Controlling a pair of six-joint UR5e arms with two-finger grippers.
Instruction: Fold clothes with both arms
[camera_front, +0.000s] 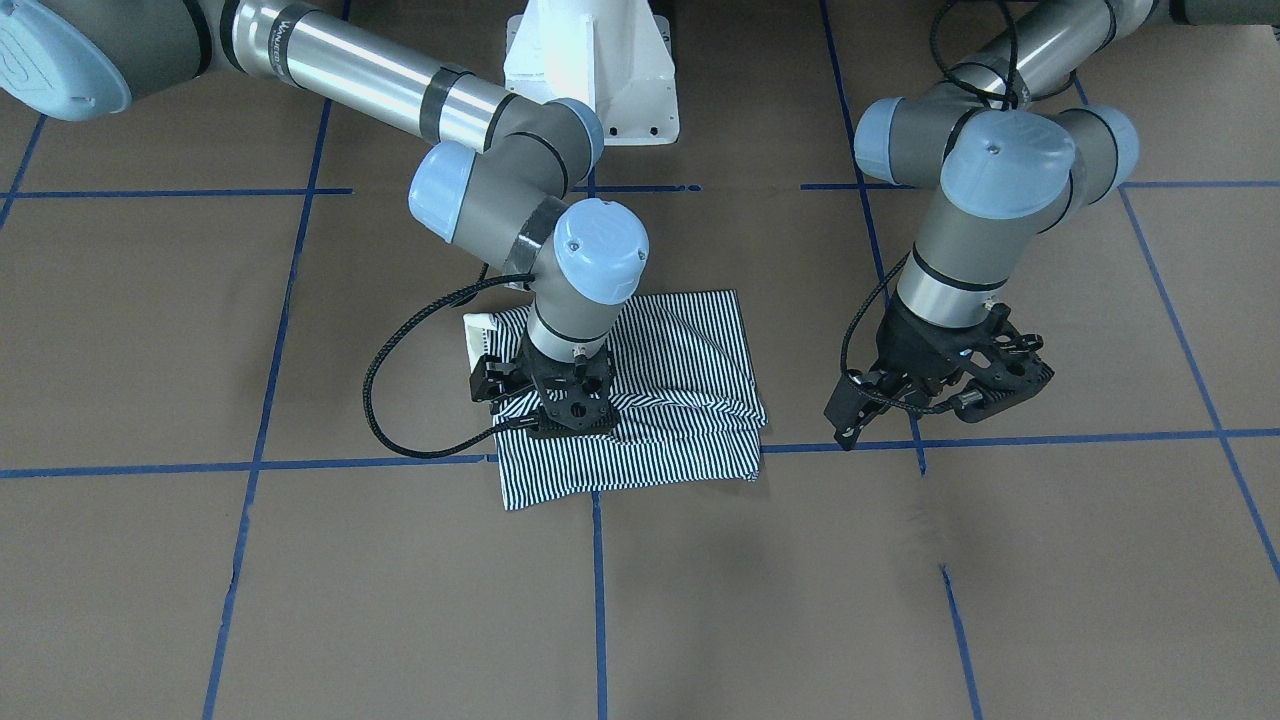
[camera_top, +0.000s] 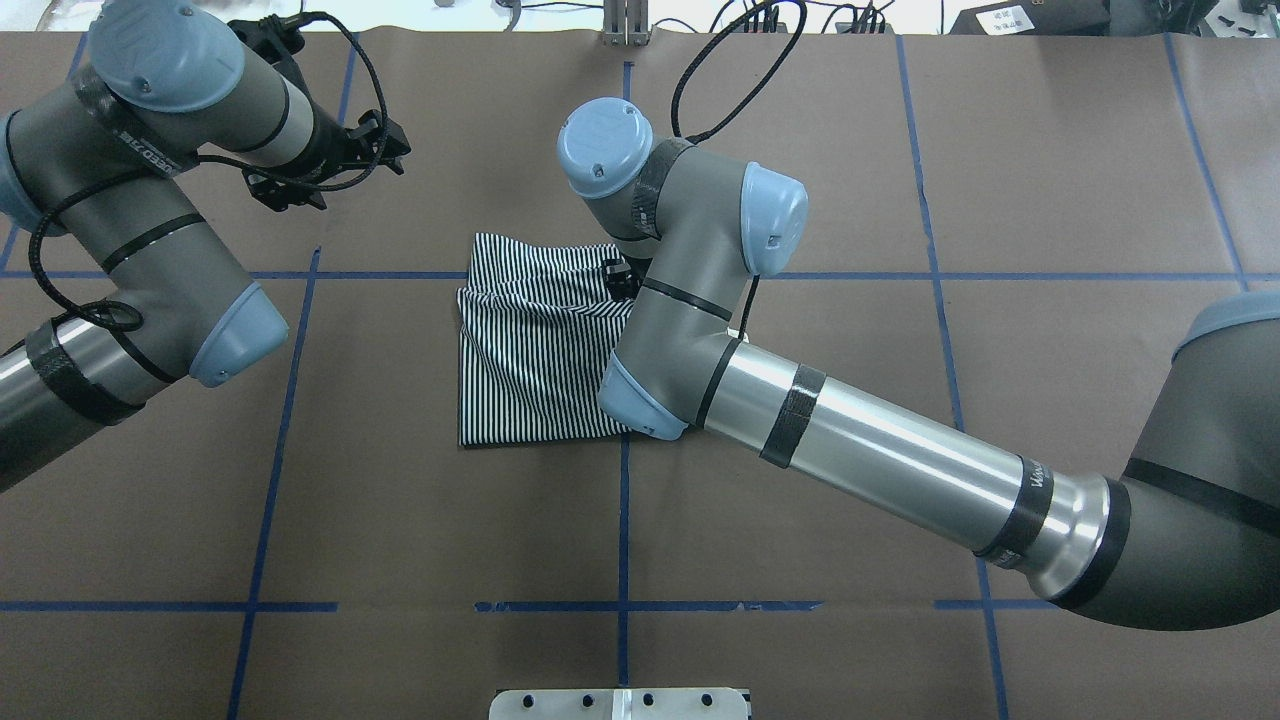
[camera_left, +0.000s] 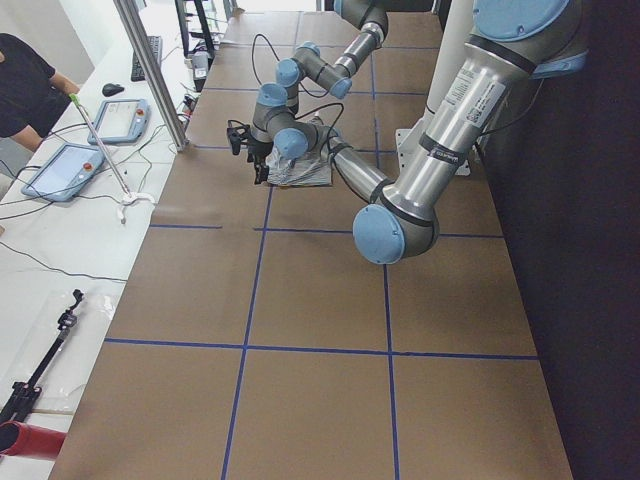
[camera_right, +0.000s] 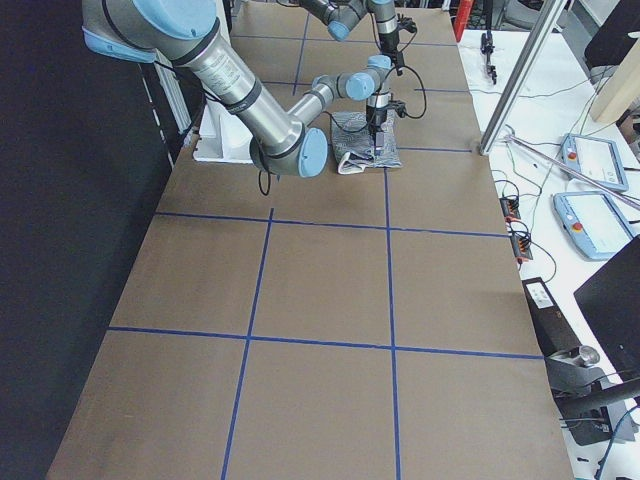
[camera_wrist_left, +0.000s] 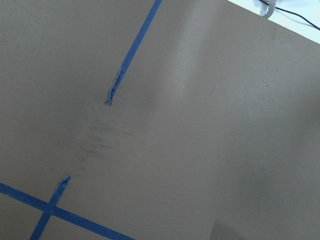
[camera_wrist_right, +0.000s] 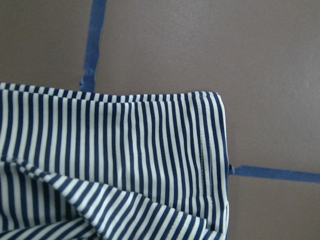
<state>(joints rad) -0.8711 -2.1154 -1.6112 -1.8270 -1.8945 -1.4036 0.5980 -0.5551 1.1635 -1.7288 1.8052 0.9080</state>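
Note:
The striped clothes (camera_front: 680, 400) lie folded into a rough rectangle near the table's middle, a white collar edge poking out at one corner (camera_front: 478, 335). My right gripper (camera_front: 545, 408) points straight down onto the shirt's edge, its fingers apart, with no cloth lifted. The overhead view hides that gripper under the right arm's wrist, over the shirt (camera_top: 530, 350). The right wrist view shows the shirt's hemmed corner (camera_wrist_right: 125, 165) flat on the brown table. My left gripper (camera_front: 940, 405) hangs open and empty above bare table, well to the side of the shirt (camera_top: 330, 165).
Blue tape lines (camera_front: 600, 560) mark a grid on the brown table. The white pedestal base (camera_front: 590, 70) stands behind the shirt. In the exterior left view a bench with tablets (camera_left: 75, 165), a metal post (camera_left: 150, 70) and a person (camera_left: 20, 85) border the left edge.

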